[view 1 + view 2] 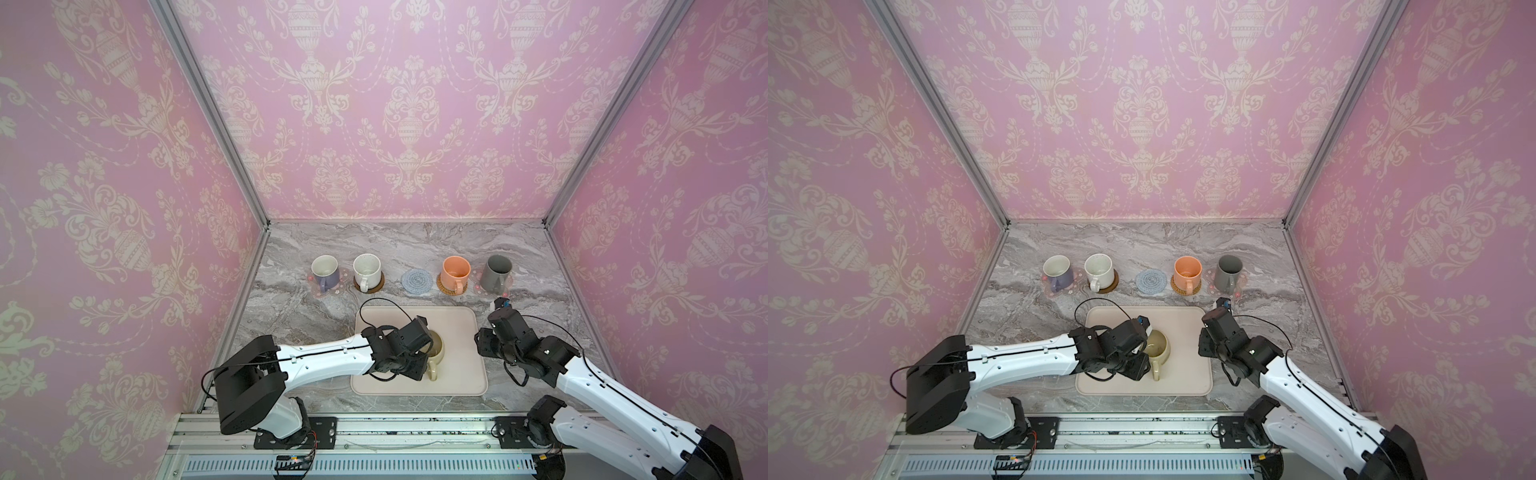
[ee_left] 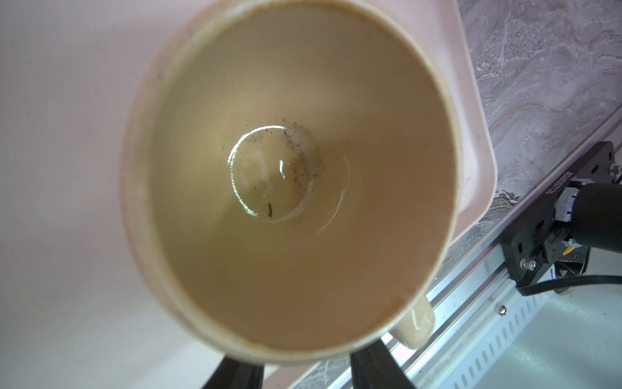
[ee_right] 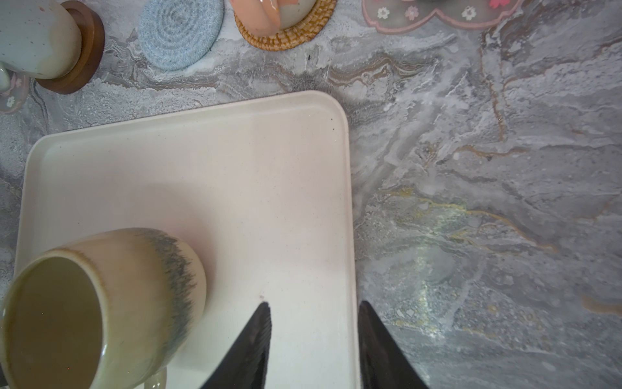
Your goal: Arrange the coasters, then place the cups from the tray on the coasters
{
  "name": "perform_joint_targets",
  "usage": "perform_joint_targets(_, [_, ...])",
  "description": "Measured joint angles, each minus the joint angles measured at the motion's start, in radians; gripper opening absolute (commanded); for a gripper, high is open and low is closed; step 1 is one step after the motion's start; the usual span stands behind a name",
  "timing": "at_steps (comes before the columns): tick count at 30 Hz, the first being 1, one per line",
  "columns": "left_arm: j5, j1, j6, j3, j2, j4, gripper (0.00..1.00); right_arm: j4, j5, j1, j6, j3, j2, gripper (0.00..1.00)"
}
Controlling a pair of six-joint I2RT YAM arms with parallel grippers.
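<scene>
Your left gripper (image 2: 304, 358) hangs over the cream-yellow mug (image 1: 435, 351), and its two fingers (image 2: 370, 367) stand spread. Their tips go out of sight under the rim, so I cannot say whether they touch the wall or only bracket it. This mug is the only one on the tray (image 1: 457, 324), directly below the gripper. I judge the gripper is placed so for a grasp at the rim next to the handle (image 2: 414, 323), which sits just outside one finger. The mug stands upright, with its long axis vertical and the mouth facing up into the wrist view. The handle points back toward the arm bases, away from the row of coasters. Ahead of the gripper, beyond the far edge of the tray, the blue-grey coaster (image 1: 417, 281) lies bare between the white mug (image 1: 366, 268) and the peach mug (image 1: 456, 270). Each of these stands on its own coaster, so the bare one is plainly the place left for your mug. To carry it there you should keep the axis vertical. Your right gripper (image 3: 315, 303) hovers with jaws parted and nothing between them, one finger over the tray and the other at its side edge. I think it is parked there to leave the path free.
</scene>
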Motion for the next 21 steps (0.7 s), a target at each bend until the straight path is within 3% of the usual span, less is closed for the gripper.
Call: perform_joint_targets(21, [-0.002, -0.006, -0.049, 0.064, 0.09, 0.093, 0.43, 0.036, -0.094, 0.061, 0.004, -0.027, -0.027, 0.43])
